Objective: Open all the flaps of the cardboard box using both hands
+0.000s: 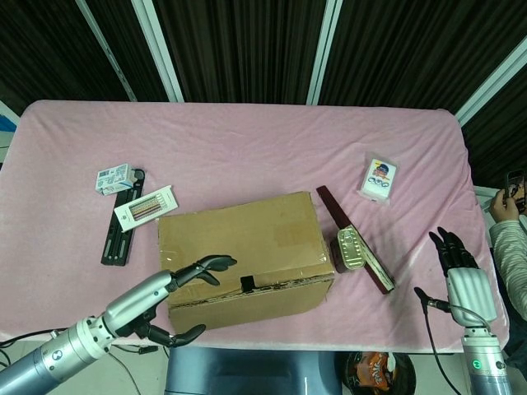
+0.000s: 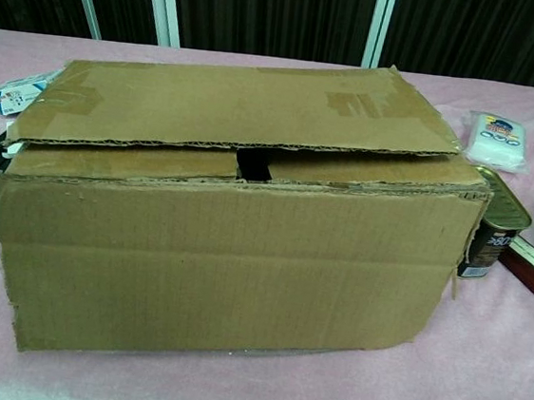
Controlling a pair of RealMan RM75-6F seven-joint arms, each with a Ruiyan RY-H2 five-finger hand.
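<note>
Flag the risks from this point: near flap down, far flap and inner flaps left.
1. The far flap lies nearly flat on the inner flaps; the left hand may slip off rather than catch its edge.
2. The tin sits right against the cardboard box; shoving the box could push it.
3. The right hand is off at the table edge, so nothing steadies the box.

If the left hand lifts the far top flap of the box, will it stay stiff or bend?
The far flap is probably fairly stiff: its corrugated edge runs straight. It is likely light, being one thin sheet. Its ragged edge may tear if pulled hard.
</note>
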